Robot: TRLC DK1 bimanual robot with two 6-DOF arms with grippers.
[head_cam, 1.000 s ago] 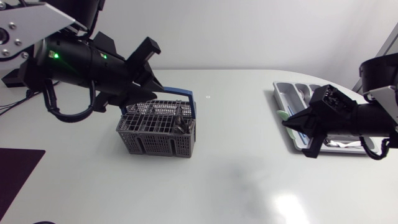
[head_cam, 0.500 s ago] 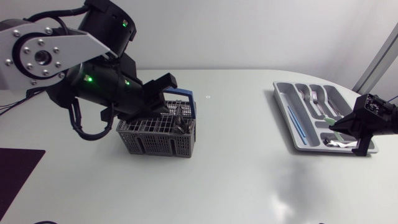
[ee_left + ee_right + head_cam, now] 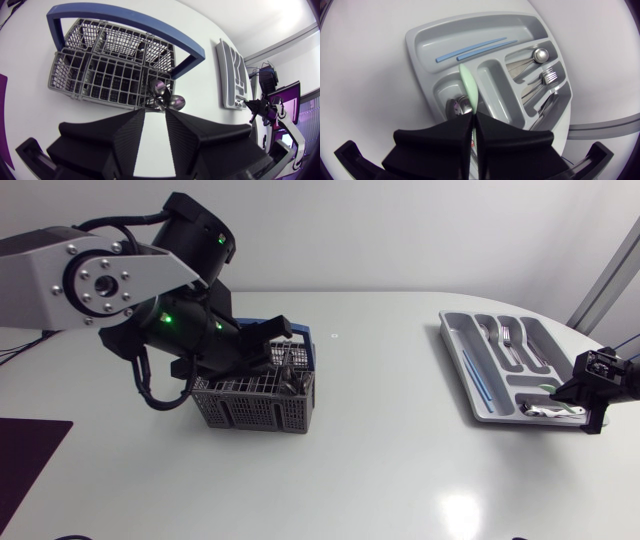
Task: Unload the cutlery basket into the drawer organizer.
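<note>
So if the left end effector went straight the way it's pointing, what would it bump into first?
Most likely the spoons standing in the grey basket, right ahead of the open left end effector. Depth is unclear, so the rim might come first.

Grey grid-mesh basket (image 3: 255, 405), bright blue handle (image 3: 165, 39); silver-grey tray (image 3: 420, 40), two light-blue sticks (image 3: 475, 50), mint-green utensil (image 3: 469, 90).

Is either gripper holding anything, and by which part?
The right gripper grips a pale green utensil by one end; the rest sticks out ahead. The left gripper is open, holding nothing.
</note>
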